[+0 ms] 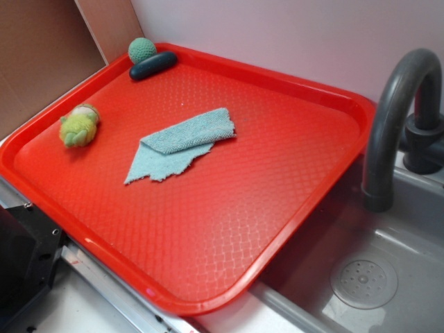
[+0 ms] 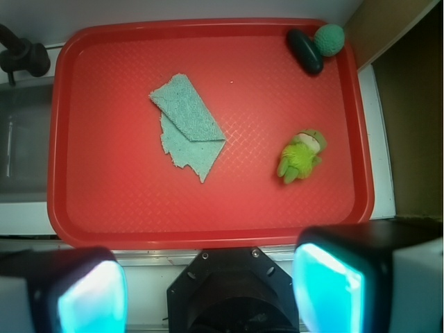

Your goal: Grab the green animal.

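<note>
While the jaws hang released (gripping nothing), the green animal (image 2: 300,155) lies apart — on the red tray (image 2: 208,208).

A red tray (image 1: 305,201) covers most of the counter, its textured floor largely bare. Near its centre lies a light-blue cloth (image 1: 182,144), partly folded over itself with a ragged corner pointing toward 7 o'clock in the exterior view. At the tray's 11 o'clock corner a teal knitted ball (image 1: 142,50) sits touching a dark oval object (image 1: 153,65). Off the tray at 3 o'clock stands a grey faucet (image 1: 395,118), curving over a grey sink (image 1: 388,305) with a round drain (image 1: 363,279).
</note>
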Robot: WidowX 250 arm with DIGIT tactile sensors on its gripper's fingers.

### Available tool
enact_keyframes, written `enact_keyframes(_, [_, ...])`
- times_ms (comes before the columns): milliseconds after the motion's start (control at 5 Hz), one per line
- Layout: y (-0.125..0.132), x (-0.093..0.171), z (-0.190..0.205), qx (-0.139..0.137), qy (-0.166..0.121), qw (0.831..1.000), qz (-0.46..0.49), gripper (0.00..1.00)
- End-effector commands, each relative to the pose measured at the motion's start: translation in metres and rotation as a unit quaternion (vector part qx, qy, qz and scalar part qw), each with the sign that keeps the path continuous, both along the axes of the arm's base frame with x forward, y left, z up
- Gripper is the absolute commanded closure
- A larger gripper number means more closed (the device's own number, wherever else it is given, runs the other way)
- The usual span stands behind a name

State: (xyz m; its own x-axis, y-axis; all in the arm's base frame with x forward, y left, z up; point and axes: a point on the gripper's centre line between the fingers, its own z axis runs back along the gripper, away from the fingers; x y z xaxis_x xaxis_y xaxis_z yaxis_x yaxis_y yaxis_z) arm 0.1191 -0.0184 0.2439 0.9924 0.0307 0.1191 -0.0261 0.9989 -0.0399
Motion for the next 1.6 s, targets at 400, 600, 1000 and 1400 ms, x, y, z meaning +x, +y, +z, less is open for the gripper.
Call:
enact_keyframes(400, [0.038, 0.026, -0.019, -0.044, 0.001, 0.968, 0.248, 0.00])
enact_keyframes(600, [0.056, 0.039, -0.042, -0.036, -0.028, 0.930, 0.366, 0.00])
enact_keyframes(1000, [0.089, 0.069, -0.096, -0.019, -0.031, 0.902, 0.430, 0.00])
enact_keyframes(1400, [0.130, 0.079, -0.149, 0.016, 0.039, 0.929, 0.369, 0.00])
